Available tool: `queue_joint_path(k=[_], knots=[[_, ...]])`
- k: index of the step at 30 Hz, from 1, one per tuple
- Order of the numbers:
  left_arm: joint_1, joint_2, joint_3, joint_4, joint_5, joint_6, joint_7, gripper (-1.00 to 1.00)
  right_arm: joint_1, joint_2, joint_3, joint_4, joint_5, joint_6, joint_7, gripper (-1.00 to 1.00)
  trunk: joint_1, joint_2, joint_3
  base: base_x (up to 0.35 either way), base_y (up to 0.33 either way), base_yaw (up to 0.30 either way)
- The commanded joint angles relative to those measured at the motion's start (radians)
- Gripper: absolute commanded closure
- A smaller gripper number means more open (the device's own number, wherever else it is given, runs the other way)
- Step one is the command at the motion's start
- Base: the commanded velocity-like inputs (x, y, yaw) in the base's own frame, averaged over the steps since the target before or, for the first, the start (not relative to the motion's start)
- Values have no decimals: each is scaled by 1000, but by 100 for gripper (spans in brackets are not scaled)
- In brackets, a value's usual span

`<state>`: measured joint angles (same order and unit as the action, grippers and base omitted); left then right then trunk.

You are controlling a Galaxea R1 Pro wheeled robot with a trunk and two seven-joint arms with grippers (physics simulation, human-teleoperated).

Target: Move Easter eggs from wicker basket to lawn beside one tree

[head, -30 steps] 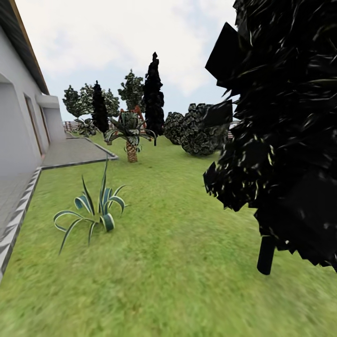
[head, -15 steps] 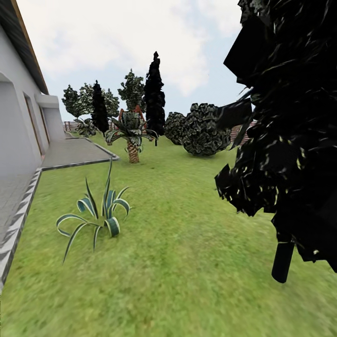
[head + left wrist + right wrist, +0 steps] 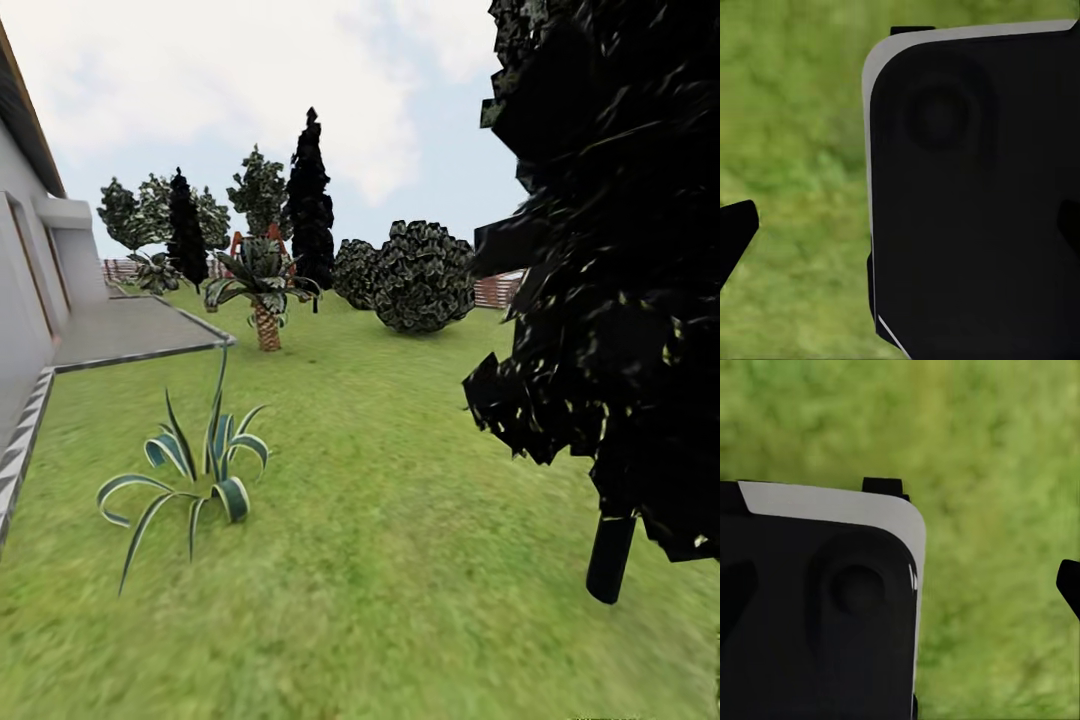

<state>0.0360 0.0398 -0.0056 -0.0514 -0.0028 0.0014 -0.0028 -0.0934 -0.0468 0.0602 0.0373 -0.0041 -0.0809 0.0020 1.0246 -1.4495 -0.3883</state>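
Observation:
The lawn (image 3: 380, 480) stretches ahead of me through the garden. The Easter eggs and the wicker basket are out of view. Far back by the fence stand leafy trees (image 3: 258, 190), too distant to make out their trunks. In the left wrist view my left gripper (image 3: 903, 229) hangs over grass, with a black fingertip (image 3: 735, 232) at either edge of the picture, wide apart and nothing between them. My right gripper (image 3: 900, 585) is also over grass, with one fingertip (image 3: 1069, 585) at the picture's edge and nothing held.
A black conifer (image 3: 620, 250) rises close on my right, its trunk (image 3: 610, 558) in the grass. A striped agave (image 3: 195, 465) grows near left and a short palm (image 3: 262, 290) beyond it. The white house (image 3: 25, 270) and patio (image 3: 120, 328) are at left, round bushes (image 3: 420, 275) behind.
The whole view has shifted: the camera has turned slightly right and moved on, so the house, agave and palm sit further left and more fence shows behind the bushes.

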Motion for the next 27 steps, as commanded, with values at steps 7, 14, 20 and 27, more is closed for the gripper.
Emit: queue_joint_path(k=[7,14,20,27], knots=[[1,0,-1,-2,0,-1,0,-100,-2,-1,6,4,-1,-7,0,-100,0,0,-1,285,200,-292],[1,0,-1,-2,0,-1,0,-100,-2,-1,6,3,-1,-7,0,-100,0,0,-1,330,113,-189],[1,0,-1,-2,0,-1,0,-100,-2,-1,6,3,-1,-7,-1,-100,0,0,-1,335,98,-21],[1,0,-1,-2,0,-1,0,-100,-2,-1,7,3,-1,-7,-1,-100,0,0,-1,336,95,-1]])
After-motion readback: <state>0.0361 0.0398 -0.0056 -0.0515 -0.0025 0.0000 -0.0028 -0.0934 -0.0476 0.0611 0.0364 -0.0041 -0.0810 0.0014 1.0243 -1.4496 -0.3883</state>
